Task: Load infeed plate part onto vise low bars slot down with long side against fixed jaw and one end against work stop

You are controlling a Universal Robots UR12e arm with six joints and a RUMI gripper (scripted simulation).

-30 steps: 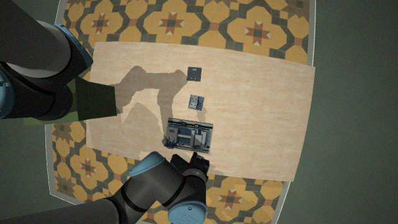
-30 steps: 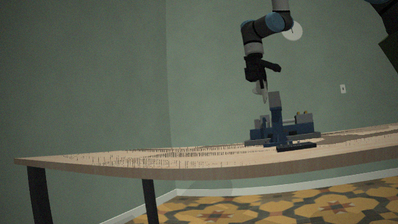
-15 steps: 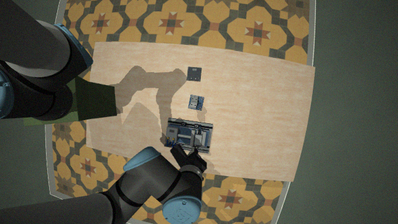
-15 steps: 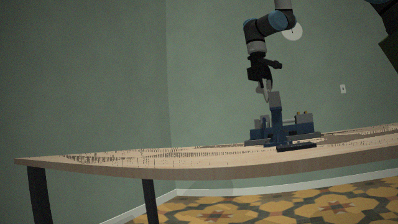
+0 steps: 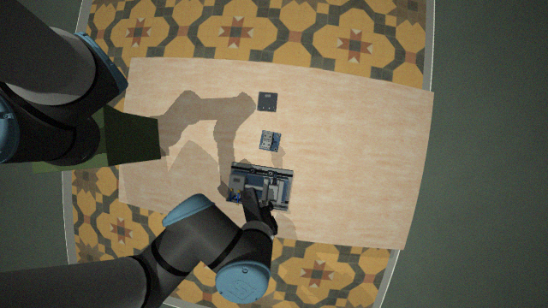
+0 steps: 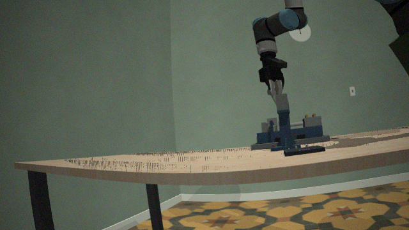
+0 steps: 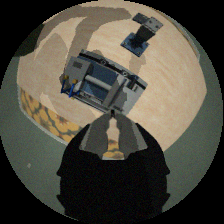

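The grey part (image 5: 267,139) stands on end in the blue V-block (image 5: 271,141), between the infeed plate and the vise. In the side view the part (image 6: 282,102) rises above the V-block (image 6: 284,129). The dark infeed plate (image 5: 267,101) is bare. The vise (image 5: 261,186) stands open, and I see no part between its jaws. My gripper (image 5: 252,198) hangs above the vise's near edge, shut with nothing between the fingers. In the wrist view the closed fingertips sit just in front of the vise (image 7: 105,82), with the V-block and part (image 7: 142,32) farther off.
The arm's elbow and wrist (image 5: 223,252) reach in over the table's near edge. The arm's base (image 5: 47,90) stands at the table's left end. The vise's air cylinder (image 6: 312,122) is on its right side in the side view.
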